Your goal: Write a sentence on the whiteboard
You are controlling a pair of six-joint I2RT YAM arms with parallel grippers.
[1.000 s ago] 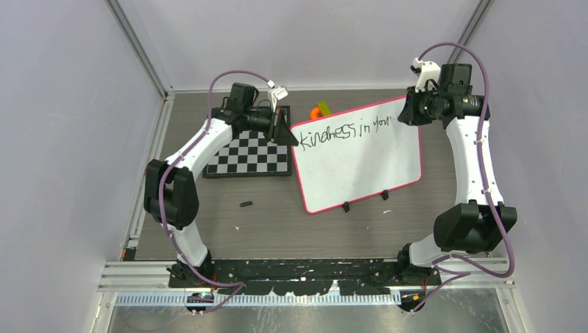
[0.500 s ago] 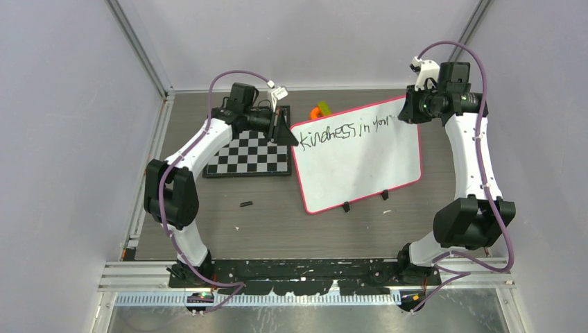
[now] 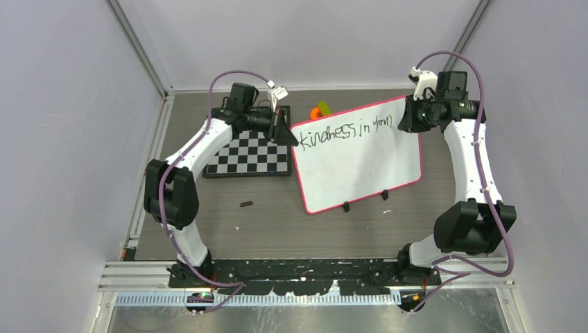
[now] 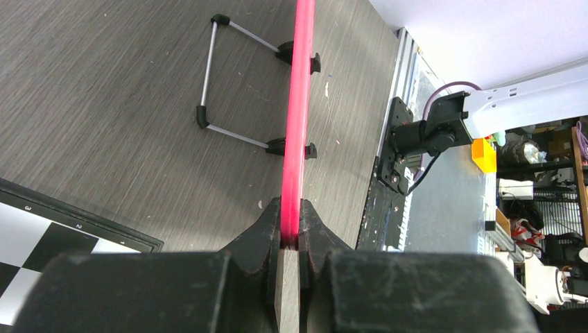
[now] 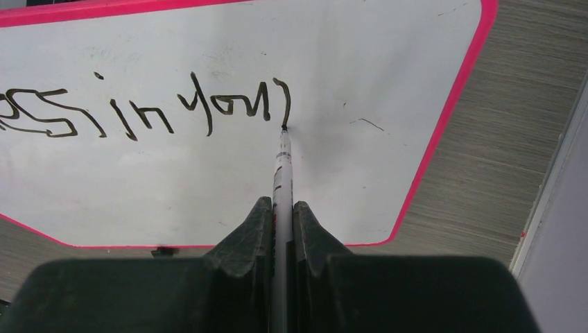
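The whiteboard (image 3: 360, 166) sits a little right of the middle of the bench (image 3: 263, 222), just beside the checkerboard (image 3: 249, 154). The left pincer (image 4: 291, 208) is clamped on its pink frame (image 4: 299, 104) at the far-left corner. The right pincer (image 5: 282, 208) is closed on a marker (image 5: 283, 163), whose tip touches the white surface at the foot of the last stroke of "your". The sentence (image 5: 173, 111) so far reads "kindness in you" plus that stroke, all on one line.

To my eye the job now is finishing that letter, then starting the second line. The tip wants light, even pressure, and the left grip should hold firm so the board does not skate under the stroke. There is little room left before the right frame, so I would lift off cleanly and move to the open white area lower down.

From the right wrist, the start of the line is cut off at the left edge, and the marker's body is buried between the fingers. From above, the final letter shows just left of the right pincer. A small dark piece (image 3: 245, 204) on the bench is too small to name.
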